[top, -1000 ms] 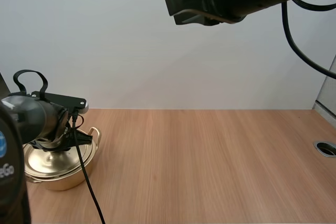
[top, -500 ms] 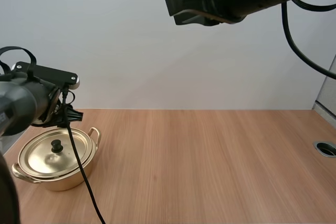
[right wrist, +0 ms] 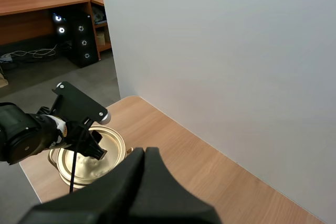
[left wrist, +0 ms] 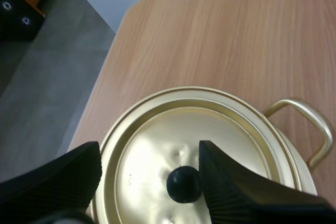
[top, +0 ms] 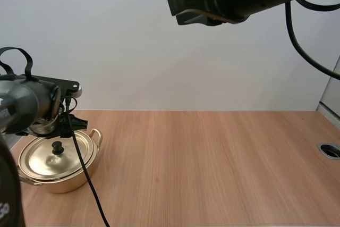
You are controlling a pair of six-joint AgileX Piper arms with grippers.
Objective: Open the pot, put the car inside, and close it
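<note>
The black two-fingered left gripper (left wrist: 149, 153) points down, ribbed fingers (left wrist: 228, 187) spread apart, while the black right gripper (right wrist: 144, 156) hangs high on its raised arm, fingers pressed together

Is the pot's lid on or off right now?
On: the lid sits a little askew on the pot rim, knob upward; the left gripper, jaws open, hangs above it.

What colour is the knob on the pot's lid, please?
The knob is black; left wrist view.

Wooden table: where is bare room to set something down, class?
The wooden table is bare from the round gold metal pot to the round hole at its right edge. Crowded: the left end, left gripper over the pot.
</note>
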